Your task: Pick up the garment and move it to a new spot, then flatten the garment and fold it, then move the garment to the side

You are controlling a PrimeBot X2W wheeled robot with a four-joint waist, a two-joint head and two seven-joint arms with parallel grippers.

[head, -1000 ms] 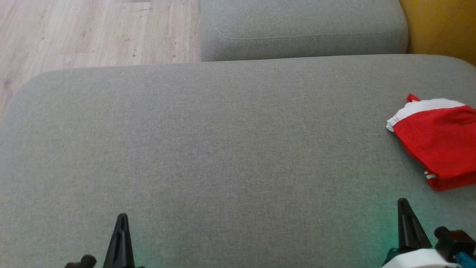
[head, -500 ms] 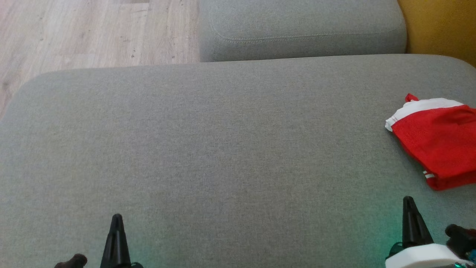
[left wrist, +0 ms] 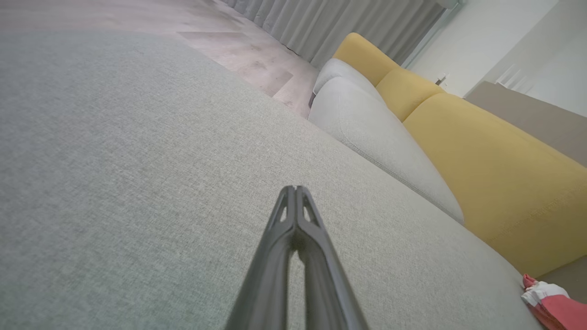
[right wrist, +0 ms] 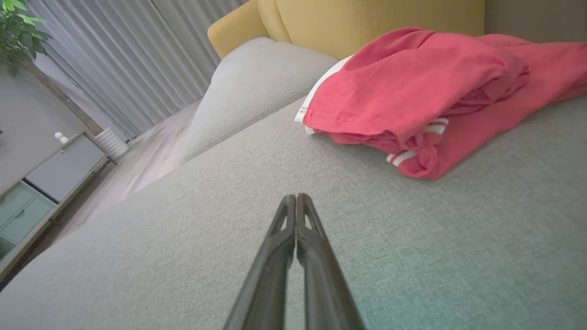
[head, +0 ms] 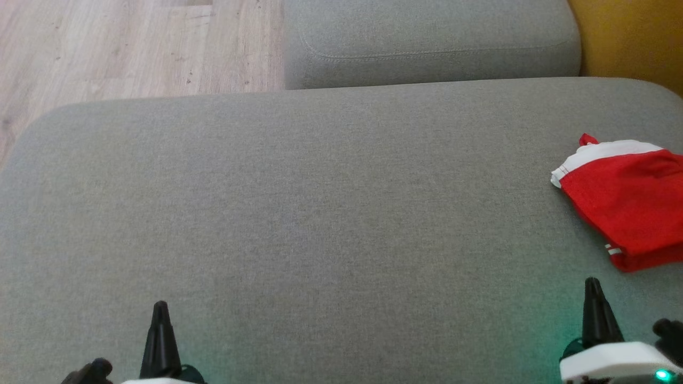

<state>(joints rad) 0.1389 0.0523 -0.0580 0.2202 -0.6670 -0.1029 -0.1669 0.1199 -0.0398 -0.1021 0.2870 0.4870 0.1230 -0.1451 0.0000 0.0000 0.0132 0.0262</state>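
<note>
The light is soft and even, like daytime in a room, and the shadows are very faint. A little green lamp (head: pixel 663 375) throws a green glow on the grey cushion (head: pixel 341 213) by the right gripper (head: pixel 592 285). The head view looks a bit grainy. The wrist views bend lines near their edges, and the far curtains (right wrist: pixel 137 55) look soft and blurry.

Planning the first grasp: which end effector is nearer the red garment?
Right. The right end effector is shut, close below the red garment in the head view; the left end effector, also shut, is far off to its left.
</note>
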